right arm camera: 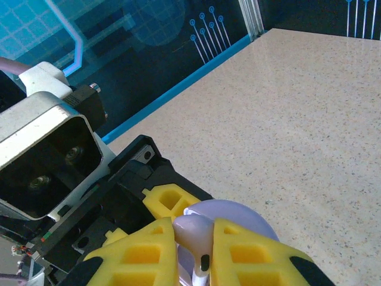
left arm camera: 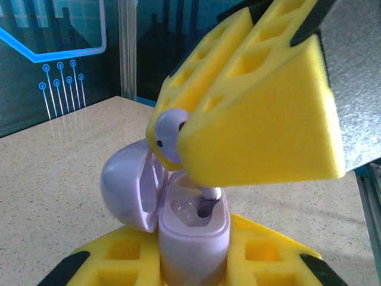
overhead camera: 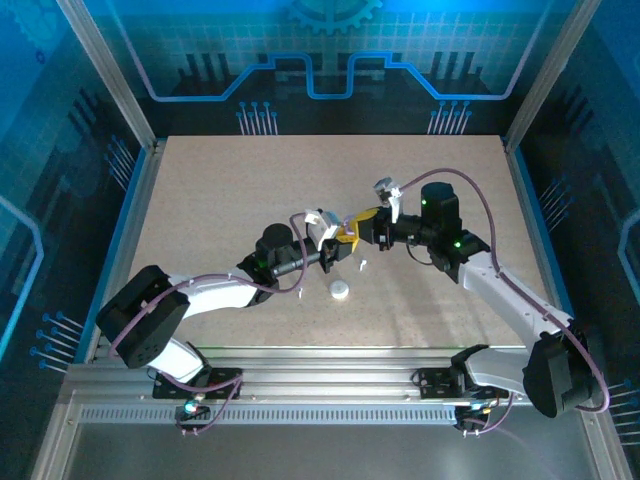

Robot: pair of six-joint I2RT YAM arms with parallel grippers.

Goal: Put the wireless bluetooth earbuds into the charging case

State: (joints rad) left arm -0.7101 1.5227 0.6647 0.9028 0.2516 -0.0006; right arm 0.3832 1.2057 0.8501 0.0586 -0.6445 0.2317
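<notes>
Yellow fingertips meet at mid-table in the top view. The left gripper (overhead camera: pixel 337 241) reaches in from the left and the right gripper (overhead camera: pixel 363 224) from the right, tips almost touching. Around them the speckled table (overhead camera: pixel 250 180) lies bare out to the blue-lit walls (overhead camera: pixel 320 60) at the far and side edges. Just on the near side of the grippers a white earbud (overhead camera: pixel 362 266) lies flat. A round white puck (overhead camera: pixel 340 290) sits a little nearer still, and both are apart from the fingers.

Over to the left wrist: the left gripper (left arm camera: pixel 193 262) is clamped on the pale purple charging case (left arm camera: pixel 193 238), which stands upright with its lid (left arm camera: pixel 128 185) swung open to the left. From the upper right, the right gripper (left arm camera: pixel 172 143) pinches a purple earbud (left arm camera: pixel 169 126). Its stem dips into the case's open top, with the rim close on either side. The table's far edge and the wall stand well behind.

Right wrist now: the right gripper (right arm camera: pixel 193 244) is pressed tight on the purple earbud (right arm camera: pixel 189 228), stem pointing down between the fingers. Right behind sit the open lid (right arm camera: pixel 250 220) and the left arm's camera (right arm camera: pixel 41 161), very close. To the right, wide bare table (right arm camera: pixel 309 107) runs to the blue edge.
</notes>
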